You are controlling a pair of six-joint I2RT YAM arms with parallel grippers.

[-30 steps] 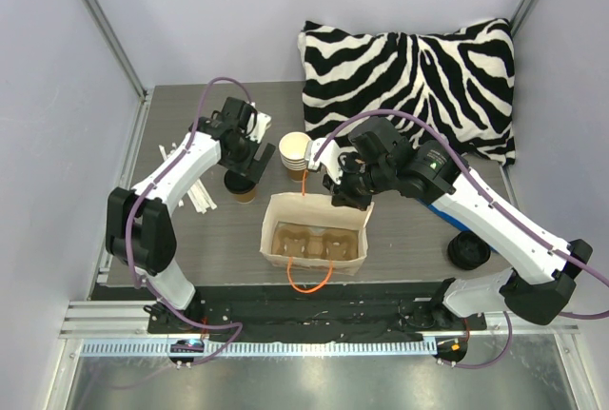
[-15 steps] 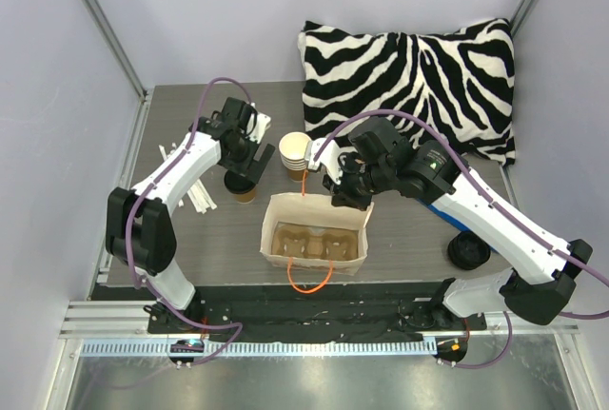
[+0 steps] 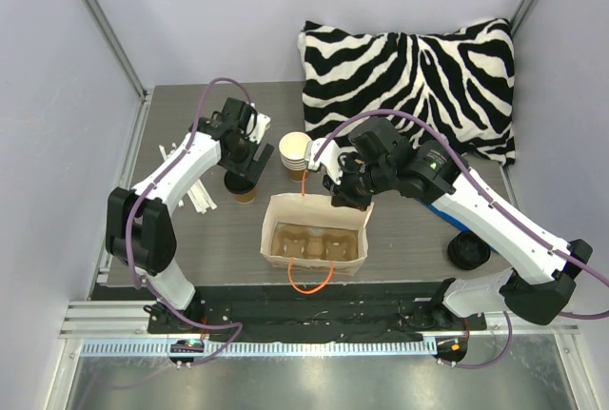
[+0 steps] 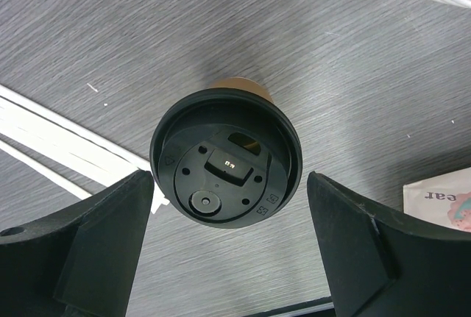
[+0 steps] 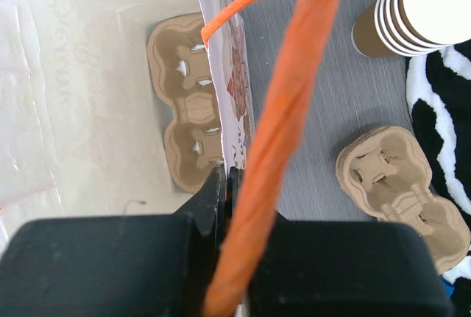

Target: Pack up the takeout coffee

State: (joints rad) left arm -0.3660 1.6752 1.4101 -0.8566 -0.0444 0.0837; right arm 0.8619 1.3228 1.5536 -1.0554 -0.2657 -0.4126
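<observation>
Nothing has visibly moved in the last second: my left gripper (image 4: 229, 184) hangs spread wide over the takeout coffee (image 4: 226, 159), which stands just off the far left corner of the paper bag (image 3: 314, 262), while my right gripper (image 5: 224, 184) pinches the far rim of this bag beside its orange handle (image 5: 280, 111).

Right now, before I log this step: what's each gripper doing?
Left gripper: open, straddling the lidded coffee cup.
Right gripper: shut on the paper bag wall.

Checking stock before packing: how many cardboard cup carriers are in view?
2. One cup carrier lies inside the paper bag; the second cup carrier lies on the table outside it. Others may be hidden beneath the arms.
</observation>
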